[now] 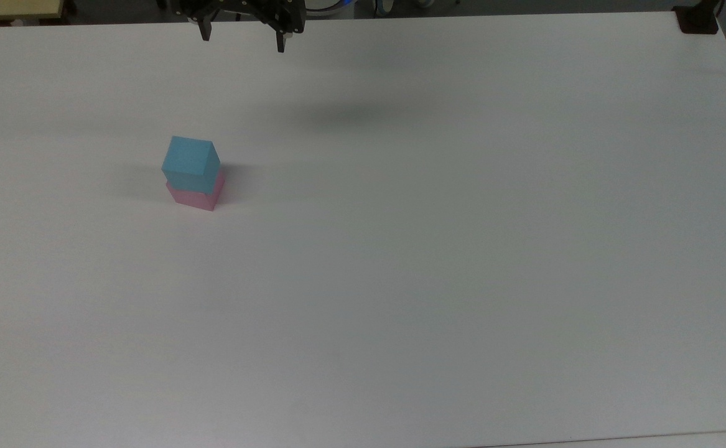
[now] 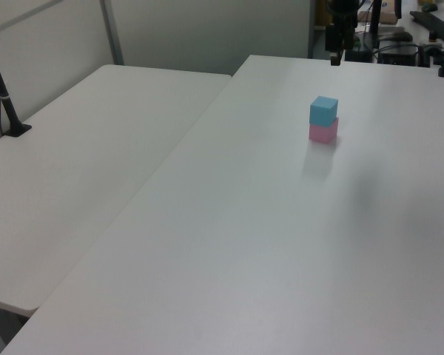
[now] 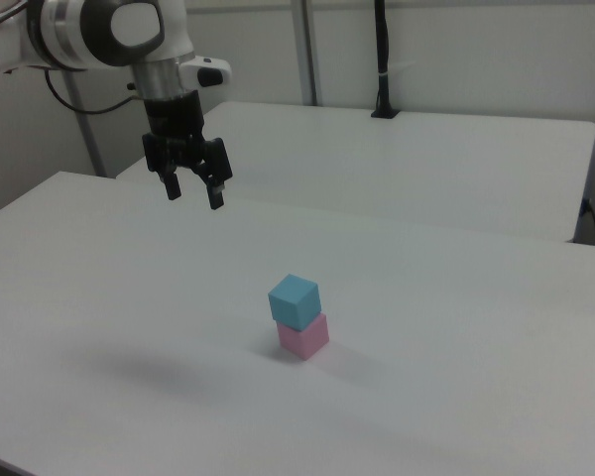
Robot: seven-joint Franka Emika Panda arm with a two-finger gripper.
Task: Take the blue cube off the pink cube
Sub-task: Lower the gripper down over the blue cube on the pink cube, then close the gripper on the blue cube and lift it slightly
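High above the white table (image 3: 456,397), the claw (image 3: 192,194) hangs with its two fingers spread wide and nothing between them. The top view cuts it off at the upper edge, so the claw (image 1: 241,37) shows there as two dark fingertips pointing down over the far edge of the table (image 1: 437,261). The left view gives a narrow dark sliver of the claw (image 2: 334,58), too small to read its opening. The right view shows the claw and wrist whole. The blue cube (image 3: 295,300) sits on the pink cube (image 3: 303,336), turned slightly askew on it. The stack stands well apart from the claw: lower and toward the right view's right, and in the top view the blue cube (image 1: 190,163) and pink cube (image 1: 196,196) lie nearer the camera.
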